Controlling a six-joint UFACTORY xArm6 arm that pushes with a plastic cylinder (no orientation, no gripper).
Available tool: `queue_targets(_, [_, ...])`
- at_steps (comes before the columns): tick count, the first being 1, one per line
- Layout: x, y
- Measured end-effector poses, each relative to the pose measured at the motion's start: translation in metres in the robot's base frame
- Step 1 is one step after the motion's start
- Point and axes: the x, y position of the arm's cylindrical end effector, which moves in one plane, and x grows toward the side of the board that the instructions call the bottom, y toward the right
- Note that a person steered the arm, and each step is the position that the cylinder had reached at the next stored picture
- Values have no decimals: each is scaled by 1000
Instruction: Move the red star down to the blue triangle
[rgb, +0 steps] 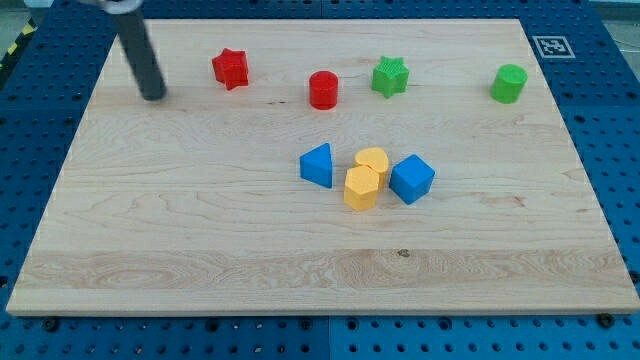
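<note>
Now my tip (153, 97) stands to the view's left of the red star (230, 68), apart from it, on the wooden board (200, 250).

No jaws exist on this rod, so nothing is spread or pinched; the tip simply rests on the board near the view's top left; the red star lies near the top edge, with the blue triangle (317, 165) well below it and to the view's right. That placement looks chosen for a sideways shove rightward (a judgement only); a push from above the star would then send it down. The star is compact, with no clear long axis; one point aims roughly toward the view's top. A red cylinder (323, 89) sits close to the likely path.
</note>
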Motion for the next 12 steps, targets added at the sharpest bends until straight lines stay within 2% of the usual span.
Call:
queue_targets(1, [-41,-18])
queue_targets(2, [-74,-1])
queue_targets(3, [-71,50])
queue_targets(4, [-29,90])
queue_targets(5, [32,110])
queue_targets(7, [-15,58])
queue_targets(8, [-58,75])
queue_targets(9, [-77,118])
queue_targets(10, [-49,148])
queue_targets(12, [57,150])
